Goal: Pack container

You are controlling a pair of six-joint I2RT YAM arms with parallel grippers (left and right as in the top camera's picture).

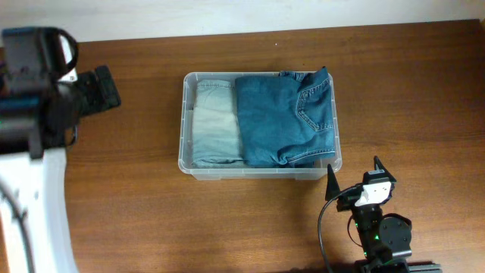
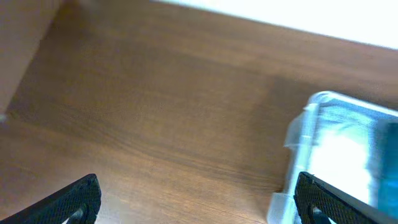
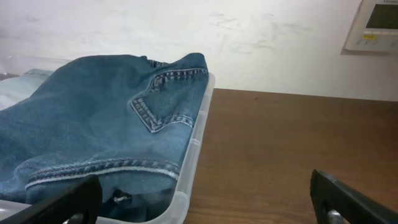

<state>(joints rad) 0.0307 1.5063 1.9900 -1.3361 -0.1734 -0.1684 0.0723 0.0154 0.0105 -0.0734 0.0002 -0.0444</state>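
**Nearly packed, arms held clear**

We see the container (image 1: 183, 129) at the middle of the wooden table (image 1: 409, 91), its long side running from 9 to 3 o'clock. Inside, a folded pale-wash pair of jeans (image 1: 214, 121) fills the 9 o'clock third. A dark blue pair (image 1: 284, 117) takes the rest, back pocket up. They lie flat, side by side and touching, which we judge was done to use the whole floor. The dark pair's corner at 1 o'clock seems to ride over the rim, though the angle leaves us unsure. The left gripper (image 2: 198, 183) hangs well apart at the container's 10 o'clock, fingers spread wide with nothing between them. The right gripper (image 3: 205, 182) sits near the 5 o'clock corner, equally wide and empty. We take this standoff as keeping both arms off the load, and the packing looks close to done
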